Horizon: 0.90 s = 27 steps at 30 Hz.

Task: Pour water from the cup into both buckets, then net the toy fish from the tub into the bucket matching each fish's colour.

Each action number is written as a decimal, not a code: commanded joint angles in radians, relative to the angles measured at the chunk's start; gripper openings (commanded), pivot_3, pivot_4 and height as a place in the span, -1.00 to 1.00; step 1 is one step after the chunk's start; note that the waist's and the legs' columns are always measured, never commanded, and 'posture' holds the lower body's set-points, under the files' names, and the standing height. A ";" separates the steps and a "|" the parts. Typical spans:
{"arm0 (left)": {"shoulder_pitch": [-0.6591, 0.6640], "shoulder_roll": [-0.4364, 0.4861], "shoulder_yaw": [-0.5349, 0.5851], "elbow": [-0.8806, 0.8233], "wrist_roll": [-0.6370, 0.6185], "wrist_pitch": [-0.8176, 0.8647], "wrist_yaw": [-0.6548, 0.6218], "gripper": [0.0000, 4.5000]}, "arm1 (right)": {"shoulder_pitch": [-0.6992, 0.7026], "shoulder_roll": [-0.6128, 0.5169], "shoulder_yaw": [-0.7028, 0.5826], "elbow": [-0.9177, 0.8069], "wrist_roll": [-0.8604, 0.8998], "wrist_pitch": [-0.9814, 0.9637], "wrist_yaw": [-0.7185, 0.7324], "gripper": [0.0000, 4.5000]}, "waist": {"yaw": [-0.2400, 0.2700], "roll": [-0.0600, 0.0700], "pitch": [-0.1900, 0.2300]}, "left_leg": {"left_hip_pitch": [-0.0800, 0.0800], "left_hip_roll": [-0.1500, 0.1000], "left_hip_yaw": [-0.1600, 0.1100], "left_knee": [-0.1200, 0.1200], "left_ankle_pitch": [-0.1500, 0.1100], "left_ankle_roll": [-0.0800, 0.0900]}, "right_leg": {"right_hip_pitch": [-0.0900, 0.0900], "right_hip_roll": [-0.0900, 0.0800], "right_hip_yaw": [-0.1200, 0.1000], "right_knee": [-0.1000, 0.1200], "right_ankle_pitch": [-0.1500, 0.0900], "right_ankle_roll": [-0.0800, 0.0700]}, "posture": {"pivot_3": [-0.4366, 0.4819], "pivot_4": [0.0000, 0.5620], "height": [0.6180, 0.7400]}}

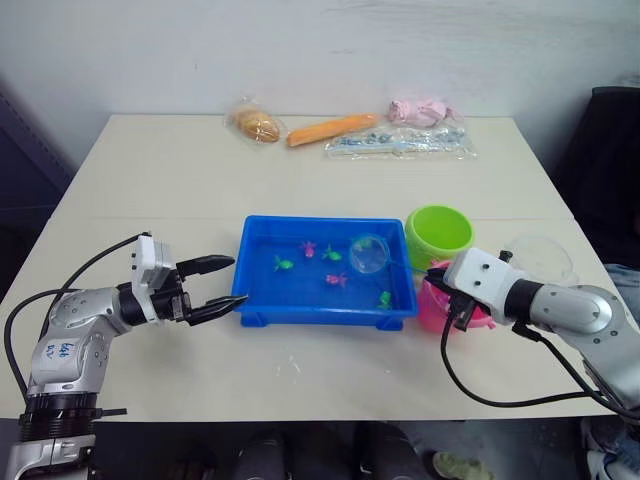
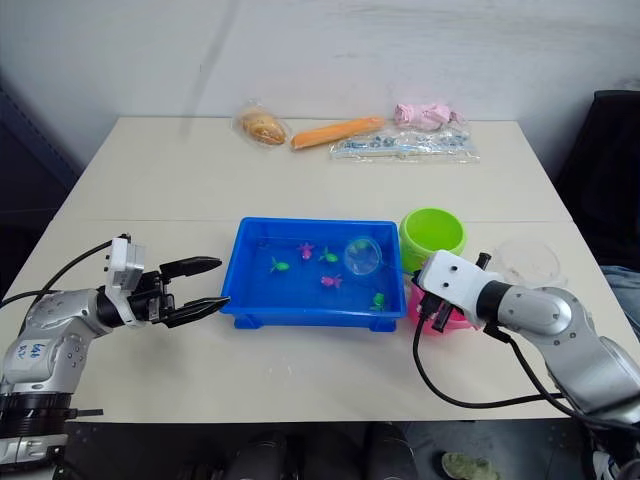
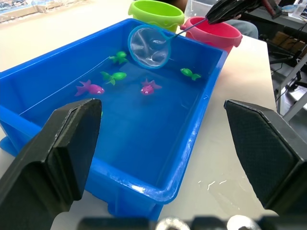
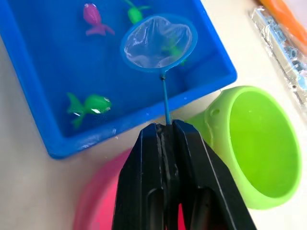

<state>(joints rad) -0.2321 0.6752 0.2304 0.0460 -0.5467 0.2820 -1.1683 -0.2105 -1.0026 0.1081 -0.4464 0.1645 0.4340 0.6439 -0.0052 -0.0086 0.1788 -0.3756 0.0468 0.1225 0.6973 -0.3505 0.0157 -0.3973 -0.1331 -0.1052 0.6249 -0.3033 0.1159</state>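
1. Two black fingers of our left gripper point(image 1: 222, 282) are spread wide and hold nothing, hovering just beside the tub's point(image 1: 262, 306) left end.
2. Several toy fish point(image 1: 337, 279) float in the tub, green and pink, well apart.
3. We hold the net point(image 1: 368, 253) above the water near the tub's right end; its hoop should tilt under one fish and lift slowly, we judge.
4. Our right gripper point(image 4: 165, 136) is clamped on the net's stick, over the pink bucket point(image 1: 432, 309), beside the green bucket point(image 1: 439, 232).
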 commanded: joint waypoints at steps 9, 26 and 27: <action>0.002 -0.002 0.012 -0.021 -0.015 -0.024 -0.002 0.96 | -0.110 0.058 0.091 0.057 -0.089 -0.056 0.158 -1.00 | 0.000 0.000 0.000 | 0.000 0.000 0.000 0.000 0.000 0.000 | 0.000 0.000 0.000 0.000 0.000 0.000 | -0.05 -0.47 1.00; -0.013 -0.002 -0.007 -0.026 -0.013 -0.018 -0.003 0.96 | -0.250 0.152 0.170 0.035 -0.092 0.191 0.218 -1.00 | -0.001 0.000 0.000 | -0.001 0.000 0.000 0.000 0.000 -0.001 | -0.001 0.000 0.000 0.000 0.000 0.000 | -0.05 -0.47 1.00; -0.013 0.000 -0.006 -0.025 -0.012 -0.018 -0.001 0.96 | -0.267 0.164 0.184 0.038 -0.097 0.202 0.217 -1.00 | -0.001 0.000 0.000 | -0.001 0.001 0.000 0.000 0.000 -0.001 | -0.001 0.000 0.000 0.000 0.000 0.000 | -0.05 -0.47 1.00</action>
<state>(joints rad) -0.2342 0.6706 0.2155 0.0459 -0.5466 0.2711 -1.1694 -0.4520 -0.8480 0.2835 -0.4001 0.0905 0.6232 0.8687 -0.0059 -0.0085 0.1789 -0.3762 0.0473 0.1222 0.6969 -0.3508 0.0150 -0.3985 -0.1333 -0.1056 0.6254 -0.3034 0.1159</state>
